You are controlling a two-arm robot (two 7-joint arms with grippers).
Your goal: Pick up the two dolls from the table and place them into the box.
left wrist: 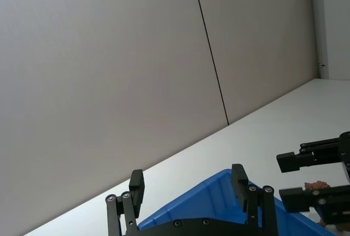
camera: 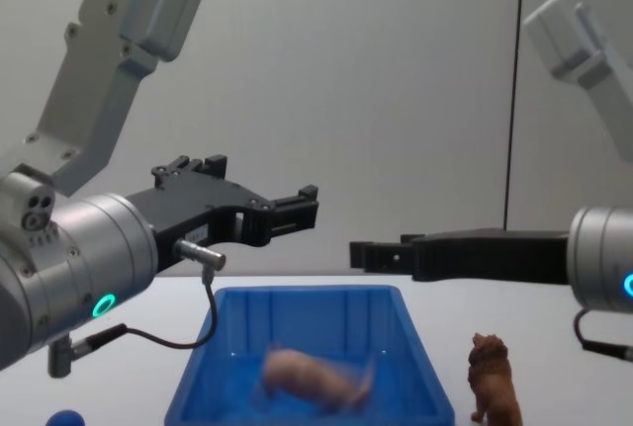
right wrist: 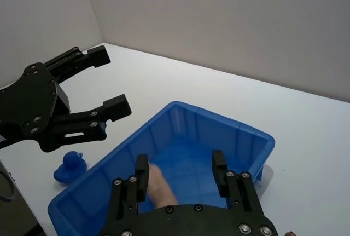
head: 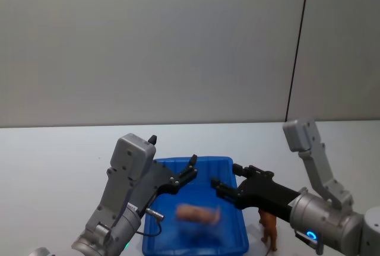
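Note:
The pale pink pig doll (head: 198, 214) is inside the blue box (head: 196, 160), blurred and low over its floor; it also shows in the chest view (camera: 312, 377) and under my right wrist (right wrist: 159, 188). The reddish-brown lion doll (head: 270, 226) stands on the white table just right of the box (camera: 307, 296), seen from the chest as well (camera: 492, 379). My left gripper (head: 185, 176) hangs open over the box's left side, holding nothing. My right gripper (head: 225, 179) hangs open over the right side, also holding nothing (right wrist: 180, 166).
A small blue toy (right wrist: 71, 166) lies on the table to the left of the box, its top showing at the chest view's lower edge (camera: 64, 416). A plain grey wall stands behind the table.

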